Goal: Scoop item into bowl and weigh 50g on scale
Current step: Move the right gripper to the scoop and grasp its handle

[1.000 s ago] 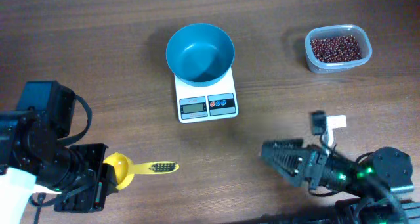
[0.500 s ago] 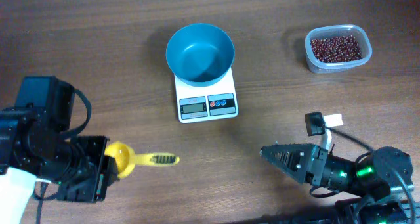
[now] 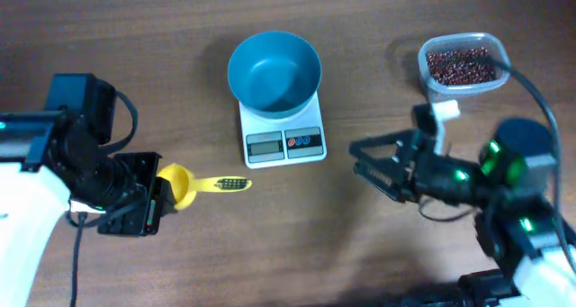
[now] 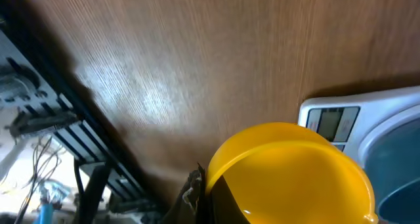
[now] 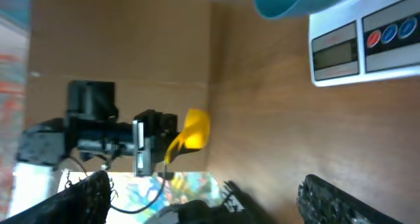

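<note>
While the left gripper (image 3: 155, 197) is clamped on the yellow scoop (image 3: 205, 184) near-left and the right gripper (image 3: 367, 163) hangs wide open, empty, nothing's scooped yet: bowl (image 3: 273, 73) sits empty on the scale (image 3: 284, 145), beans (image 3: 461, 66) all in far-right tub (image 3: 435, 89).

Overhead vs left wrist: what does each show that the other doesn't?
Only overhead: the tub of beans, the right gripper standing open, and the handle of the yellow scoop. Only left wrist: a dark rack and cables past the table edge. Both: the scoop, clamped in the left gripper, the scale, the teal bowl, the wooden table.
</note>
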You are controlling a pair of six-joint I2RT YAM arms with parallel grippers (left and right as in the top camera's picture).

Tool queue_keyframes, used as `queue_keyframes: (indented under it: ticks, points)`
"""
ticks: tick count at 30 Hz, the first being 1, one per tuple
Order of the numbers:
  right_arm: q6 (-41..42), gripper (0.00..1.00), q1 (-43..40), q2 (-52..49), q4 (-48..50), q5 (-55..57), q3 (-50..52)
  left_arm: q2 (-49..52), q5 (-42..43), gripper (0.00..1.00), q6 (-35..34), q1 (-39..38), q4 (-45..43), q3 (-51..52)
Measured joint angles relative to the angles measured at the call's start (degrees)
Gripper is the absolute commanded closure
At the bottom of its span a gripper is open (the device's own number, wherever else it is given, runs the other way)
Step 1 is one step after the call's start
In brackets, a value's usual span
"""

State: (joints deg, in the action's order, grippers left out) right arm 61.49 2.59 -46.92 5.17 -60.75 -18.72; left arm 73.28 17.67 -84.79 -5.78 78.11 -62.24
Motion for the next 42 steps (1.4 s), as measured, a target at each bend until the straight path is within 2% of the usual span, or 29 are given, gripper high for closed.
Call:
queue_keyframes:
  ticks: [2,5,8,12,14,24,28,39,42]
  points:
    - [-2.3,0.11,5.7,-5.9,-0.2,1.1,-3.8,2.3,1.8,1.00,0.0,0.0,-0.1,0.0]
    - [-3.7,0.12,19.1,-12.0,0.1,4.4,-8.7,3.9,3.3,1.00,0.0,-1.1,-0.7,0.0]
    - [-3.0,0.16,28.9,-13.3,0.0,9.9,-9.4,4.2,3.6,1.00,0.0,-4.1,-3.0,0.0]
    - [-1.3,0.34,35.7,-13.4,0.1,17.6,-9.4,4.2,4.0,1.00,0.0,-9.2,-6.8,0.0]
    - [-0.3,0.43,37.5,-13.4,0.6,20.7,-9.4,4.2,4.0,1.00,0.0,-11.8,-7.1,0.0]
    - [6.3,0.60,37.6,-13.4,3.7,28.3,-9.5,4.2,4.0,1.00,-1.4,-16.8,-7.2,0.0]
    - [8.5,0.62,37.6,-13.4,3.7,28.8,-9.5,4.2,4.0,1.00,-4.3,-19.0,-7.8,0.0]
    - [11.8,0.69,40.8,-13.4,3.7,31.0,-9.5,4.2,4.0,1.00,-6.4,-19.7,-9.1,0.0]
    - [11.8,0.74,40.8,-13.4,3.7,31.7,-9.5,4.2,3.0,1.00,-6.6,-20.9,-9.0,0.0]
